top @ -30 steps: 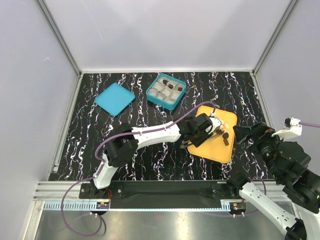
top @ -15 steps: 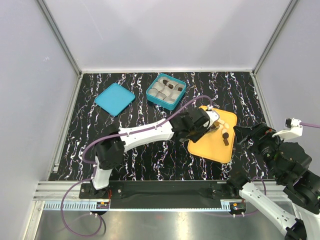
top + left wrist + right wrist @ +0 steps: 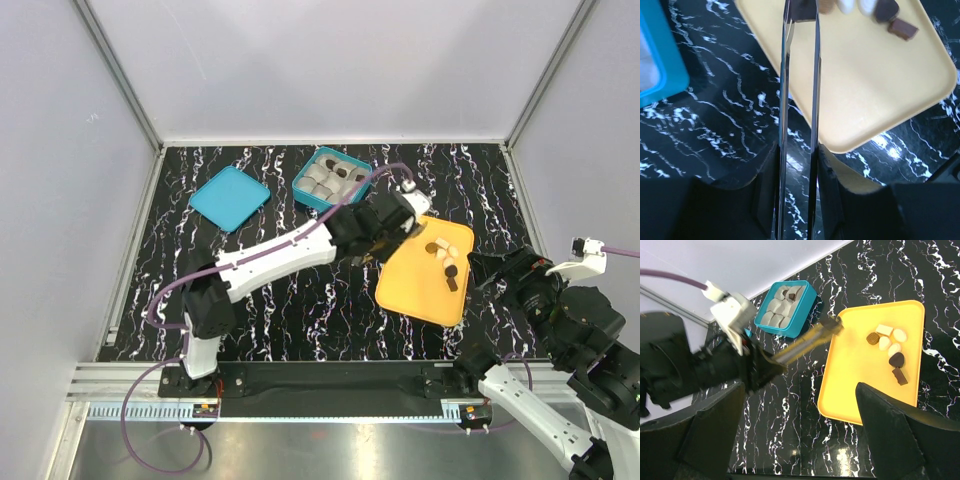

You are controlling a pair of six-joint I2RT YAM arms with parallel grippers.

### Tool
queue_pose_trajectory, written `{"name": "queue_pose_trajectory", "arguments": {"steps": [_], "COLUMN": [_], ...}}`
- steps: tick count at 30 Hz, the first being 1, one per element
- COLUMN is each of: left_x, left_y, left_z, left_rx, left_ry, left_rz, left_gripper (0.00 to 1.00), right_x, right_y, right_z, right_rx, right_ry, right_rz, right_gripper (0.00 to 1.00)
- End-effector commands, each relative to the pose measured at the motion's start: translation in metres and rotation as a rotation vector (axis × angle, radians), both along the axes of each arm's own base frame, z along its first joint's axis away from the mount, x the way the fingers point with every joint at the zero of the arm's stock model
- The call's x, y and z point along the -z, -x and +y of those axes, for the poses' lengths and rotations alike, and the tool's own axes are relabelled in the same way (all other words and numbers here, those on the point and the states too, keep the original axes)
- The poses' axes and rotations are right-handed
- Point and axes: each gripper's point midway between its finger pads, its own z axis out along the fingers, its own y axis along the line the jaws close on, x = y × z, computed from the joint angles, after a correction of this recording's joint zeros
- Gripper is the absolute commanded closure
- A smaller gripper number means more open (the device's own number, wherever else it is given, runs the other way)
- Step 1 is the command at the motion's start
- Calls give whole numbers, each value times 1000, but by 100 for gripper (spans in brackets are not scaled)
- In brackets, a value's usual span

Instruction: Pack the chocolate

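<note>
Lid (image 3: 229, 197), turquoise, lies flat at the far left of the black marbled desk (image 3: 300, 300). Just right of it stands the matching box (image 3: 318, 204) of grey paper cups (image 3: 322, 185), a few of them with a dark bit inside.

The left arm (image 3: 290, 252) stretches across from the near left edge. Its long thin left jaws are drawn in to a slim gap and seem to pinch a dark piece (image 3: 801, 9) at the very tips, over the box-side edge of the yellow tray (image 3: 415, 300). That piece is too blurred to say which way it points.

The rest of the chocolate (image 3: 895, 349) sits on the tray's right half, brown and cream bits in a loose string from the far end toward the near. The brown block (image 3: 899, 376) at the near end lies slanted, its long axis roughly in line with that string.

I'd judge them light, hard and smooth, likely to crack or squirt out under a hard squeeze, so best taken across the flat sides at the middle.

On the right arm (image 3: 560, 310), the right jaws gape as wide as they go, holding nothing.
</note>
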Motion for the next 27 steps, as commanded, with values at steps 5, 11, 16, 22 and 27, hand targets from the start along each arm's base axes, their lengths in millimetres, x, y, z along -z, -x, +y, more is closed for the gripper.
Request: {"name": "queue_pose_trajectory", "arguments": {"steps": [5,11,16,22,27], "left_x": [-60,-53,-39,-19,1], "left_y": [-91,-160,-201,-223,-227], "left_z": [80,134,166,176,180], "left_rx": [-289,-442,-535,-580,-587], "left_ry": [94,66,47,50,8], "left_rz": [-71,-92,-87,-62,-54], "left_gripper": [63,63,64,64,63], "right_x": [-2,5,7,5,6], "right_y": [-4,-9,-12,-15,-17], "right_z": [5,14,18,13,10], "right_rx": [-6,-29,-40,-21,-5], "right_ry": [-24,-23,-16,16,40], "right_rz": [-16,-2,1,-4,-1], "right_gripper": [0,0,0,0,0]}}
